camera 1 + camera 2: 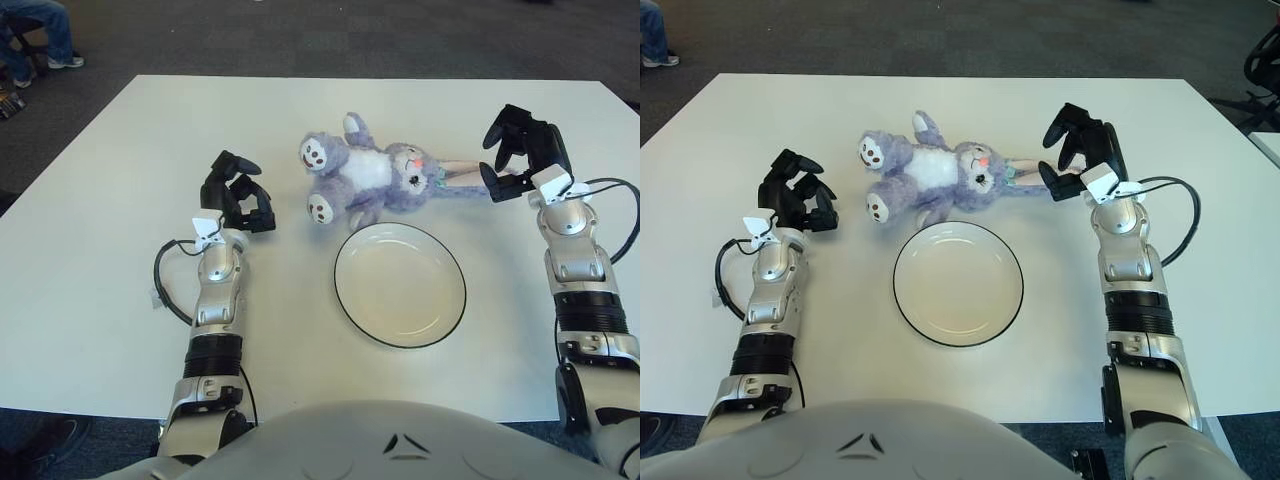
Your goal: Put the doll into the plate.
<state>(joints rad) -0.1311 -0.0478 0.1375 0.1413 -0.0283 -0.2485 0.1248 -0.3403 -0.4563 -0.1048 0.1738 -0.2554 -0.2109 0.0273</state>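
A purple and white plush bunny doll (368,176) lies on its back on the white table, just behind an empty white plate (400,286) with a dark rim. Its long ears point right. My right hand (508,158) is at the tips of those ears, fingers curled, the lower finger close to an ear tip; nothing is gripped. My left hand (237,192) shows left of the doll, a short gap away, fingers loosely curled and holding nothing.
The white table (100,200) spreads wide on both sides of the plate. Cables loop beside both forearms. A seated person's legs (40,30) show beyond the far left corner, and a chair base (1265,60) beyond the far right.
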